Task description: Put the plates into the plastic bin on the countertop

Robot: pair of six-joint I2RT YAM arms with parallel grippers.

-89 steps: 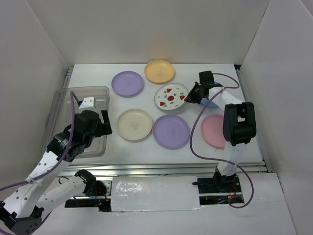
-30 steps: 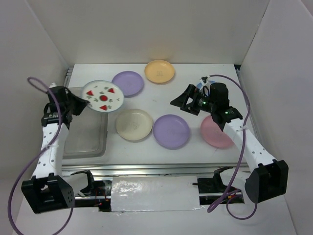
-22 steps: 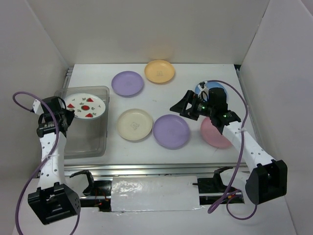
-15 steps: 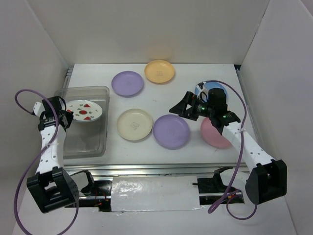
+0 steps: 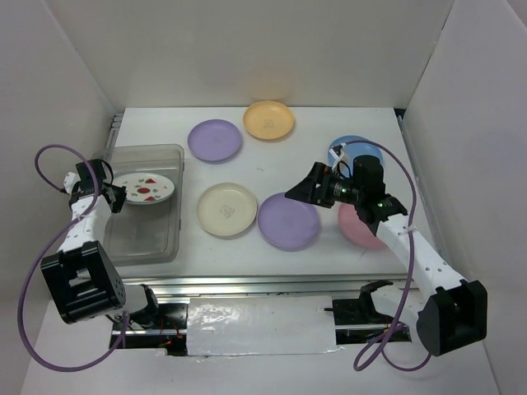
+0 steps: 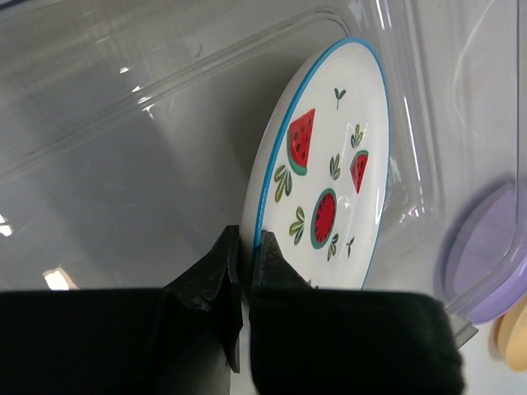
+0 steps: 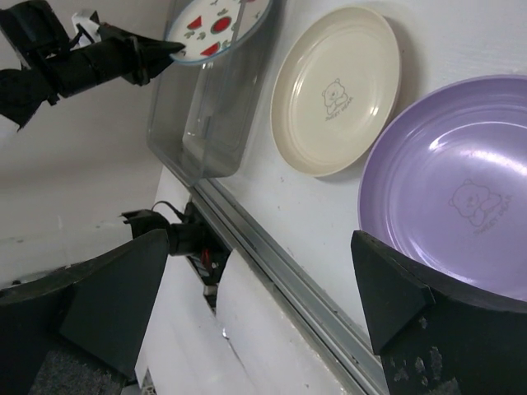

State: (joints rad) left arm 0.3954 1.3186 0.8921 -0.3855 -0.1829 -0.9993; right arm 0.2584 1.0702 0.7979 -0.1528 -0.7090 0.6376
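Fruit plate (image 5: 146, 188) coming down now: a second ago it was hoisted above the far corner of the plastic bin (image 5: 142, 243), and now it is held tilted within the bin's far half. The left gripper (image 5: 116, 196) is still pinched tight on its near rim, and the wrist view shows both fingers (image 6: 221, 262) clamped over the blue edge. Whether the plate has touched the bin floor, I can't tell. So the first plate is as good as delivered; it just needs letting go. Over on the other side, the right gripper (image 5: 301, 181) has slid in toward the nearer lilac plate (image 5: 288, 220), jaws spread wide, empty, hovering at its far edge. The six other plates are still out on the countertop (image 5: 321, 132).
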